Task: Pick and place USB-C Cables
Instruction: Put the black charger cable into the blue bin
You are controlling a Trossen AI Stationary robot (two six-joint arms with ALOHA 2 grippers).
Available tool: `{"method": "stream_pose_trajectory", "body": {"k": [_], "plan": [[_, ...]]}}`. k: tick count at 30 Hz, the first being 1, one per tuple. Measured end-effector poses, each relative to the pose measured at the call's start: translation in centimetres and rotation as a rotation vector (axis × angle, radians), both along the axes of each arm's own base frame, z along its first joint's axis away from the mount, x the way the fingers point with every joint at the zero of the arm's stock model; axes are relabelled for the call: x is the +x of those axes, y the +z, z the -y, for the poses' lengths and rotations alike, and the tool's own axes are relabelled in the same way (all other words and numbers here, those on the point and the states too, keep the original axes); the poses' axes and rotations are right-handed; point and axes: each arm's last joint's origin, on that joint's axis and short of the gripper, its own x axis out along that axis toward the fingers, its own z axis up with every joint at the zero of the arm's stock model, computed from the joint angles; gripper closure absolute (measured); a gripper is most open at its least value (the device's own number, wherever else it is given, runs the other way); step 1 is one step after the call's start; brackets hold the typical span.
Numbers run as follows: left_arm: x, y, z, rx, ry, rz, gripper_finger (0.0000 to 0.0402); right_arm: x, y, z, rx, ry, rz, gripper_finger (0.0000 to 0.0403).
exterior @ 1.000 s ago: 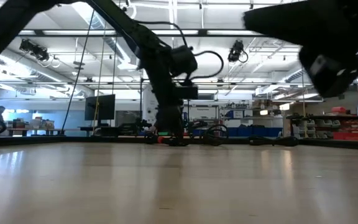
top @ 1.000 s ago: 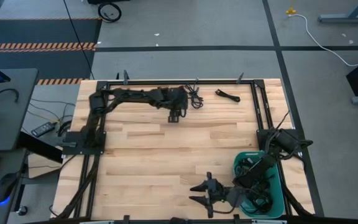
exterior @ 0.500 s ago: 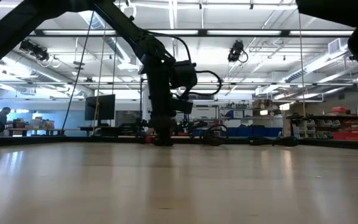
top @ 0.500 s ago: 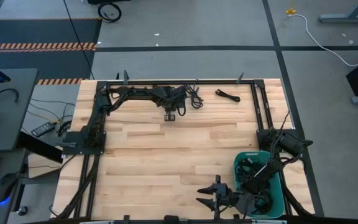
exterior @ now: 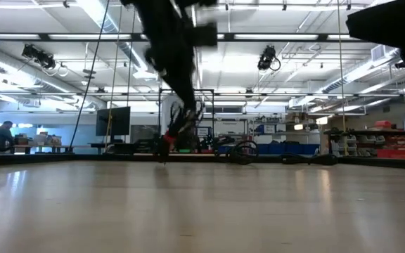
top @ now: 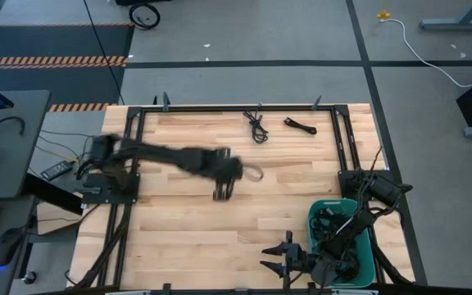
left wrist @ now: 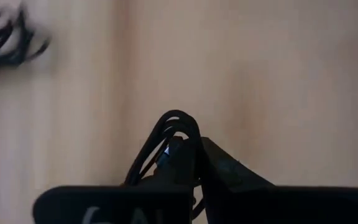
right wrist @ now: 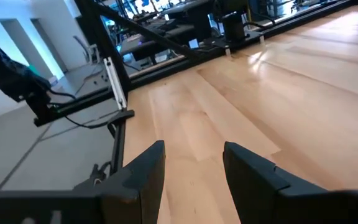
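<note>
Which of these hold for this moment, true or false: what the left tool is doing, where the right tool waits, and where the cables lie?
1. The left tool is shut on a coiled cable. True.
2. The right tool is shut on a cable. False: it is open and holds nothing, near the table's front edge.
3. The green bin already has cables in it. True.
4. No cables lie on the table. False: a loose cable and a bundled cable lie near the far edge.
5. The left tool is over the bin. False: it is over bare wood mid-table.
</note>
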Motion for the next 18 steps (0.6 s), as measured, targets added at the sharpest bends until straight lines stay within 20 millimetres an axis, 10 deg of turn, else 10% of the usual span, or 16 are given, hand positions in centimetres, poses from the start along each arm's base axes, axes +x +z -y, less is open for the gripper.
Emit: {"method": "stream_pose_trajectory", "body": {"k": [9,18], "plan": [[-7.5,0.8,9.6,-0.504,-0.153,0.559,0.039,2.1,-0.1,1.4,-0.128,0.115,-0.051,0.0235],[-11.1,-1.9,11.6,-0.761,-0.189,0.806,0.0388,8.0,3.0,3.7,-0.412,0.11,-0.013,0.019]]}}
